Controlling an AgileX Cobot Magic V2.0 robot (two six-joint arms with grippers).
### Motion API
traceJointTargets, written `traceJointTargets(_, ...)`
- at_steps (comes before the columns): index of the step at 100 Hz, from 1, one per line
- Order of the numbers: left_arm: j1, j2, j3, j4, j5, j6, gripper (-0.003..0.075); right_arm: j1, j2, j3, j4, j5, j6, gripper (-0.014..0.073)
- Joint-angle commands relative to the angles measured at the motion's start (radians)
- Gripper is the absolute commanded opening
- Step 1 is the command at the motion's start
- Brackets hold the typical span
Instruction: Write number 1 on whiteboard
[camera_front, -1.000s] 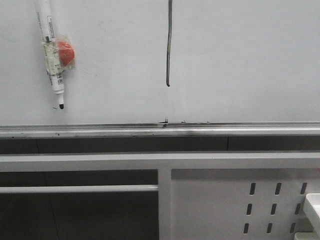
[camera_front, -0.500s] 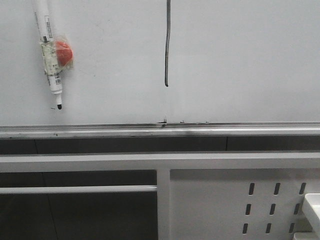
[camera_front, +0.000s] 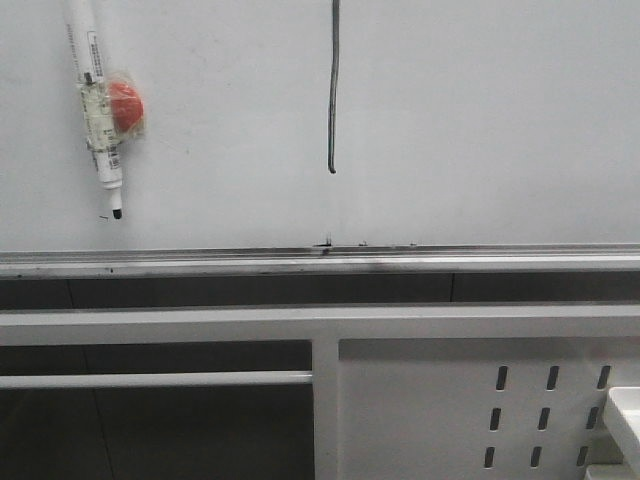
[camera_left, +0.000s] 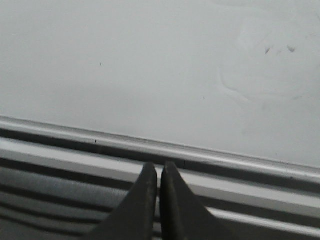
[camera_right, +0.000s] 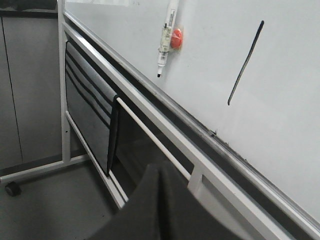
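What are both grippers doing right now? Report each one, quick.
Left gripper: shut, holding nothing, near the whiteboard rail.
Right gripper: shut, holding nothing; the marker hangs on the board.

The whiteboard (camera_front: 480, 120) is pale grey-white and glossy, with a silver rail (camera_front: 320, 262) flecked with black smudges. The 1 (camera_front: 333, 90) is a dark grey-black stroke. The marker (camera_front: 98, 110) is white with a black tip and a red-orange knob, possibly a magnet. The perforated panel (camera_front: 420, 410) is grey.
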Motion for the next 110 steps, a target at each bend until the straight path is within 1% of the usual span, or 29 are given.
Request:
traceJointTargets(1, -0.001, -0.032, 0.047, -0.043, -0.267, 0.004, -0.002, -0.007, 0.007, -0.026, 0.009, -0.077, -0.003, -0.0069)
traceJointTargets(8, -0.014, -0.092, 0.133, -0.09, -0.405, 0.004, -0.002, -0.007, 0.007, -0.026, 0.009, -0.077, -0.003, -0.0069)
traceJointTargets(13, -0.029, -0.131, 0.188, -0.108, -0.458, -0.001, -0.002, -0.007, 0.007, -0.026, 0.009, -0.077, -0.003, -0.0069)
traceJointTargets(18, -0.048, -0.151, 0.177, -0.095, -0.365, -0.001, -0.002, -0.007, 0.007, -0.026, 0.009, -0.077, -0.003, -0.0069)
traceJointTargets(39, -0.131, -0.138, 0.182, -0.031, -0.315, -0.002, -0.002, -0.007, 0.007, -0.026, 0.009, -0.076, -0.003, -0.0069)
traceJointTargets(54, -0.176, -0.148, 0.182, 0.093, -0.26, 0.0, -0.002, -0.007, 0.007, -0.026, 0.009, -0.076, -0.003, -0.0069)
traceJointTargets(59, -0.177, -0.148, 0.182, 0.082, -0.219, 0.018, -0.002, -0.007, 0.007, -0.026, 0.009, -0.076, -0.003, -0.0069)
traceJointTargets(70, -0.16, -0.148, 0.182, -0.006, -0.093, 0.127, -0.002, -0.007, 0.007, -0.026, 0.009, -0.076, -0.003, -0.0069)
traceJointTargets(76, -0.15, -0.148, 0.182, -0.005, -0.051, 0.128, -0.002, -0.007, 0.007, -0.026, 0.009, -0.076, -0.003, -0.0069)
traceJointTargets(110, -0.14, -0.148, 0.182, 0.011, -0.047, 0.125, -0.002, -0.007, 0.007, -0.026, 0.009, -0.076, -0.003, -0.0069)
